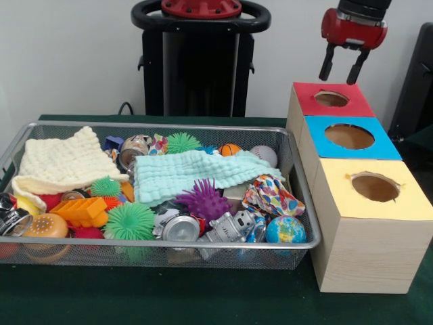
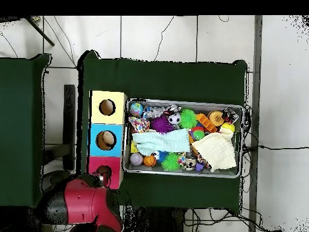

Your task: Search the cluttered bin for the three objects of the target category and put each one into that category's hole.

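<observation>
The cluttered bin [image 1: 306,203] is a silver wire-mesh tray, also in the overhead view [image 2: 241,139]. It holds a cream cloth [image 1: 64,162], a mint cloth [image 1: 189,172], a patterned cloth [image 1: 270,196], a purple spiky ball [image 1: 203,198], green spiky balls [image 1: 130,220], a globe ball [image 1: 285,230], a baseball [image 1: 264,156], cans [image 1: 179,228] and an orange brick [image 1: 81,211]. To its right stand three wooden boxes with holes: red top [image 1: 331,99], blue top [image 1: 349,136], yellow top [image 1: 374,187]. My gripper [image 1: 344,73] hangs open and empty just above the red box's hole.
The robot's black pedestal [image 1: 199,61] stands behind the bin. In the overhead view the red arm head [image 2: 84,205] sits beside the red box [image 2: 104,171], with the blue box [image 2: 106,140] and yellow box [image 2: 107,107] beyond. Cables lie on the floor around the table.
</observation>
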`<act>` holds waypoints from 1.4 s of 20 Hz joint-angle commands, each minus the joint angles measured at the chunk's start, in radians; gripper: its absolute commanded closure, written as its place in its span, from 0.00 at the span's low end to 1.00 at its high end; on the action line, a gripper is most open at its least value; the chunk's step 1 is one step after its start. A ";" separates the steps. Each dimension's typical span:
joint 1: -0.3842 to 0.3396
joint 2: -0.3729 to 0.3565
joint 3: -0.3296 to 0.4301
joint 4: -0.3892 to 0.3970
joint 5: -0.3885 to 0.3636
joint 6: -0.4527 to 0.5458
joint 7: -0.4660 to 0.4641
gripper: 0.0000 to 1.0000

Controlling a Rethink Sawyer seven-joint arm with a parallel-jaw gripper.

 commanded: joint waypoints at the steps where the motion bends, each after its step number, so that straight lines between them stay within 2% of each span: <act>1: -0.009 -0.020 0.000 -0.055 0.048 0.160 0.264 0.00; 9: -0.027 -0.044 0.013 -0.054 0.052 0.170 0.255 0.00; 13: -0.070 -0.059 0.030 -0.049 0.057 0.166 0.224 0.00; 19: -0.115 -0.101 0.033 -0.058 0.041 0.223 0.183 0.00; 28: -0.176 -0.101 0.059 -0.086 0.035 0.243 0.165 0.00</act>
